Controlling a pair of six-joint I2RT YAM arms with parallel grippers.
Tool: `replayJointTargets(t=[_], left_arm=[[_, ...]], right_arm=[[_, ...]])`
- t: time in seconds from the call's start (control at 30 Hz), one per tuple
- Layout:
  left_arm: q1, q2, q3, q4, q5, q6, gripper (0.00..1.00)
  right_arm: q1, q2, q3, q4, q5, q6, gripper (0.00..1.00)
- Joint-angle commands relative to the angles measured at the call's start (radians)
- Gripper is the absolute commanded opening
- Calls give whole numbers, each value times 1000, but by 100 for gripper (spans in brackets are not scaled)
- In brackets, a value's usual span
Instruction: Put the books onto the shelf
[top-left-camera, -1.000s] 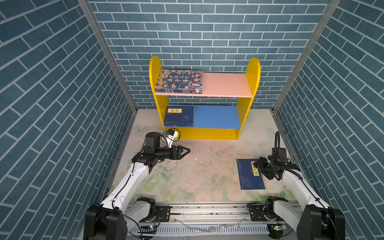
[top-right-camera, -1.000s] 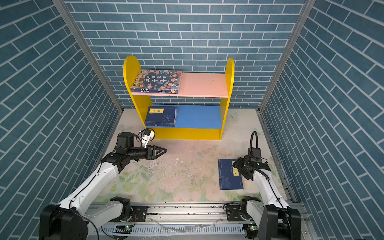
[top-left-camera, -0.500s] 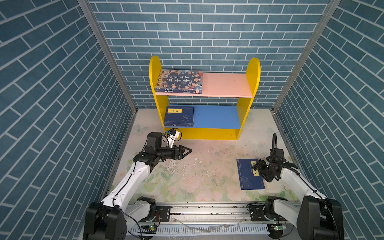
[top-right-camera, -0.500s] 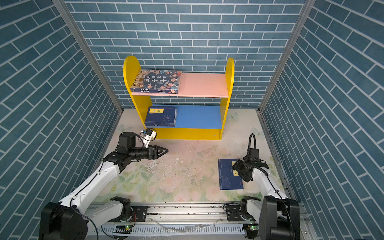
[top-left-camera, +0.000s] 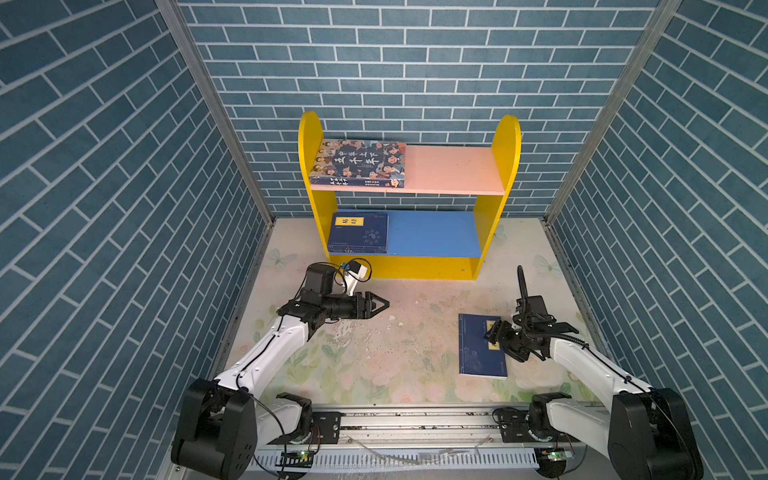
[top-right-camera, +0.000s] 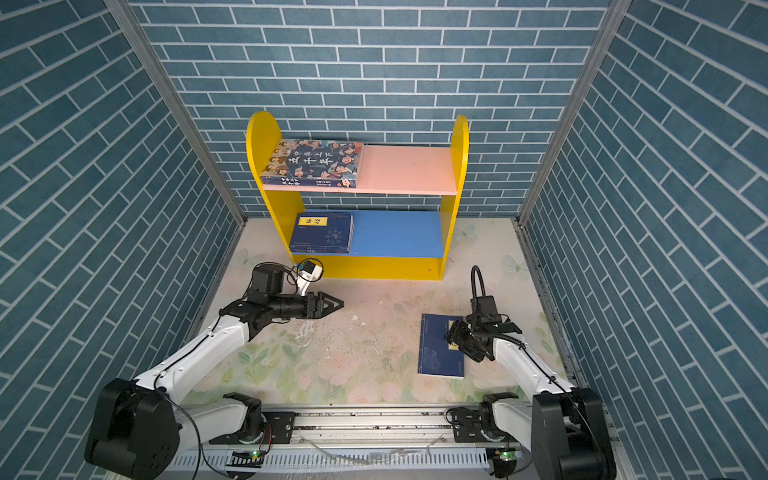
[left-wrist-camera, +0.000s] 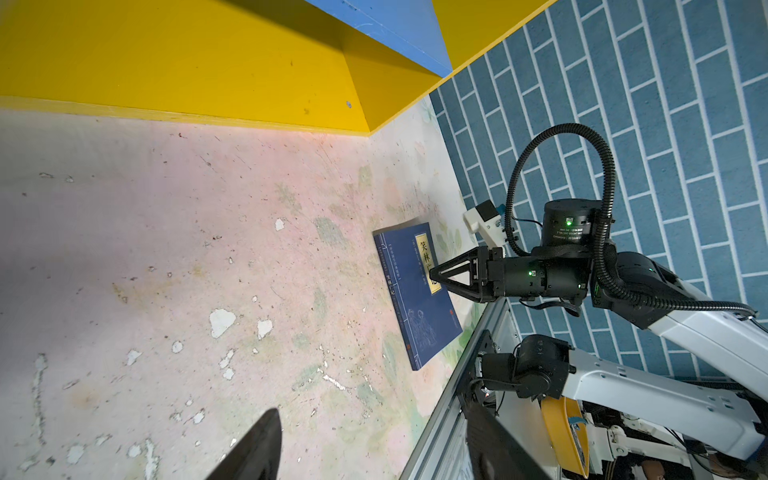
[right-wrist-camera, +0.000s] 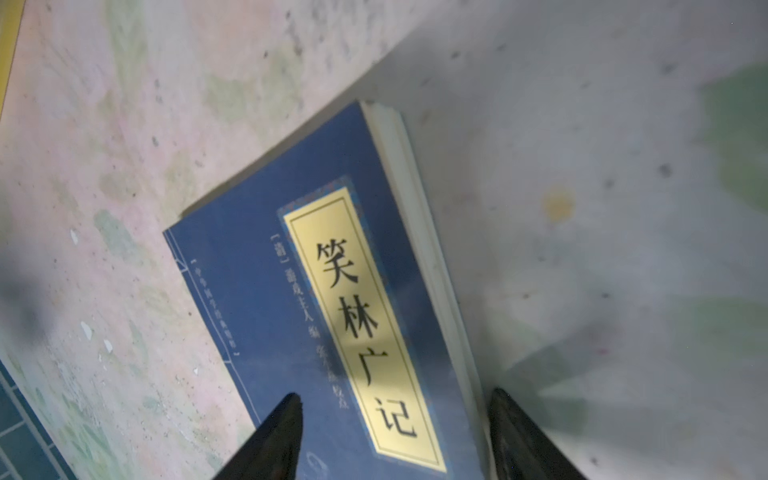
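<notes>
In both top views the shelf stands against the back wall. The cartoon-face book lies flat at the left end of its pink upper board. The shelved navy book, with a yellow label, lies flat at the left end of the blue lower board; whether more lie beneath it cannot be told. The loose navy book lies flat on the flowered table, well in front of the shelf on the right. The right gripper sits over its outer edge. The left gripper hangs clear over bare table, pointing right. In the left wrist view the left gripper's fingers stand spread with nothing between them. Beyond, the loose navy book lies near the rail, with the right gripper low over its cover. In the right wrist view the cover is dark blue with a yellow label of black characters and white page edges. The right gripper is spread, one finger over the cover, the other beside the page edge, pinching nothing.
</notes>
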Motion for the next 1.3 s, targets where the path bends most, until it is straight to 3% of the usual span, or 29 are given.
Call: replayJointTargets(t=[0.0, 0.2, 0.43, 0.67, 0.9, 1.27], left_arm=[[-21, 22, -6, 29, 5, 21, 72], [-69, 81, 34, 7, 13, 133, 69], [-112, 166, 65, 20, 13, 163, 69], [-153, 253, 40, 95, 13, 87, 68], [-153, 192, -10, 100, -35, 111, 70], [-153, 198, -90, 120, -91, 119, 74]], right_arm=[[69, 36, 21, 6, 0, 76, 71], [190, 132, 113, 4, 90, 82, 72], [198, 60, 73, -37, 185, 62, 73], [198, 94, 67, 33, 113, 39, 73], [215, 150, 93, 103, 21, -38, 72], [387, 347, 241, 301, -130, -33, 71]])
